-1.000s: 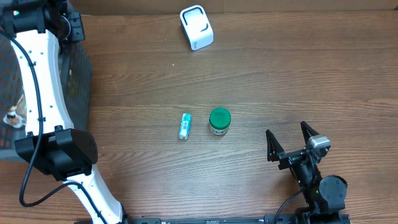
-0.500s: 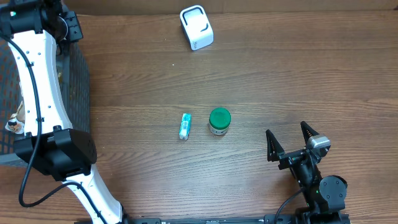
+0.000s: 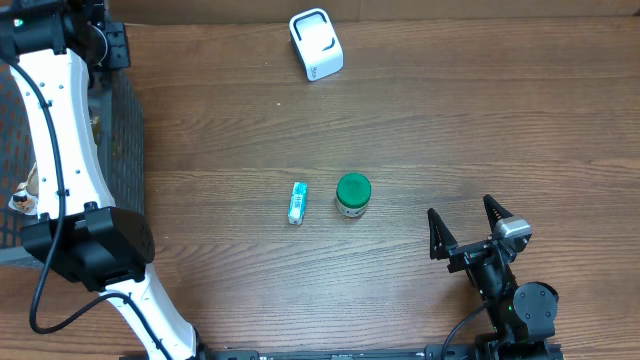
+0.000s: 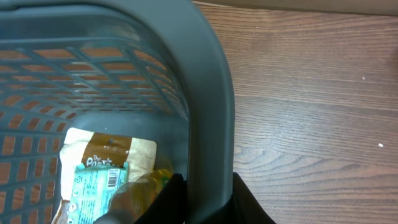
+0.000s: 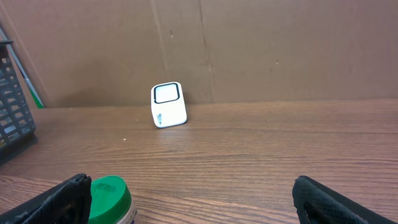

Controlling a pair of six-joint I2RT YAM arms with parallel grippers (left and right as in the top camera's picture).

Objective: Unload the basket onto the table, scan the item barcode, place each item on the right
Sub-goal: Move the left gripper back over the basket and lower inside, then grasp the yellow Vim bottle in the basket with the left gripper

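Observation:
In the left wrist view my left gripper (image 4: 208, 188) is shut on the rim of the grey mesh basket (image 4: 205, 74), one finger inside and one outside. Inside the basket lie a brown and teal packet (image 4: 93, 177) showing a barcode, and a yellowish bottle (image 4: 142, 190). A small blue and white tube (image 3: 297, 202) and a green-lidded jar (image 3: 353, 194) rest mid-table. The white scanner (image 3: 316, 44) stands at the far edge. My right gripper (image 3: 468, 228) hovers open near the front right; the jar (image 5: 107, 199) sits by its left finger.
The basket (image 3: 125, 130) takes up the table's left side under my white left arm (image 3: 60, 130). A brown cardboard wall (image 5: 249, 50) closes off the back behind the scanner (image 5: 168, 104).
The basket's right edge has shifted slightly left with my left arm, and the items inside have moved with it. The right arm, tube, jar and scanner have not moved.

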